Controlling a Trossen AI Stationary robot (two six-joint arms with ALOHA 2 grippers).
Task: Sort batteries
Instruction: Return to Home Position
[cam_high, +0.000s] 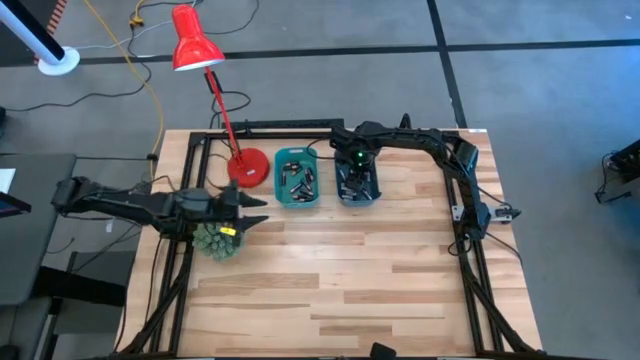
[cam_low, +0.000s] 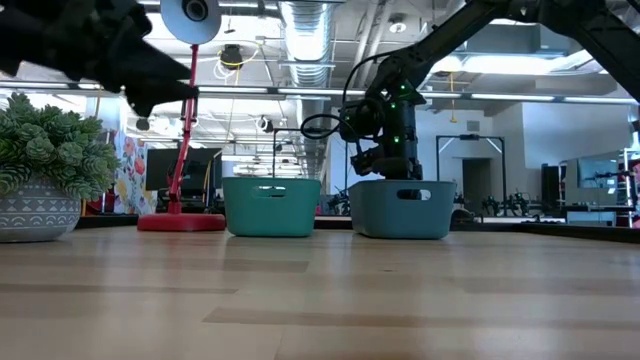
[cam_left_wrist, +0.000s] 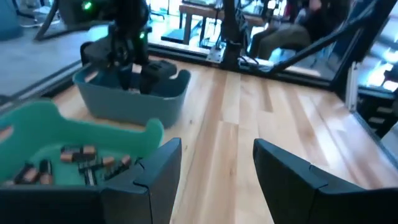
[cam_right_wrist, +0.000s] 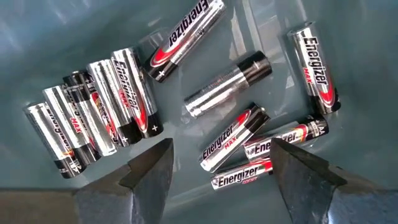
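Several silver-and-black batteries (cam_right_wrist: 224, 87) lie loose on the floor of the blue-grey bin (cam_high: 360, 200). My right gripper (cam_right_wrist: 221, 152) hangs open just above them, pointing down into that bin (cam_low: 400, 210), and touches none. More batteries (cam_left_wrist: 81, 163) lie in the teal bin (cam_high: 297, 205) beside it. My left gripper (cam_left_wrist: 217, 149) is open and empty. It hovers roughly level at the table's left side (cam_high: 258, 212), above the potted plant, pointing toward the bins.
A green spiky plant in a patterned pot (cam_low: 45, 160) stands under my left arm. A red desk lamp (cam_high: 195, 45) has its round base (cam_high: 247, 167) left of the teal bin. Bare wooden tabletop (cam_high: 340, 280) stretches from the bins to the near edge.
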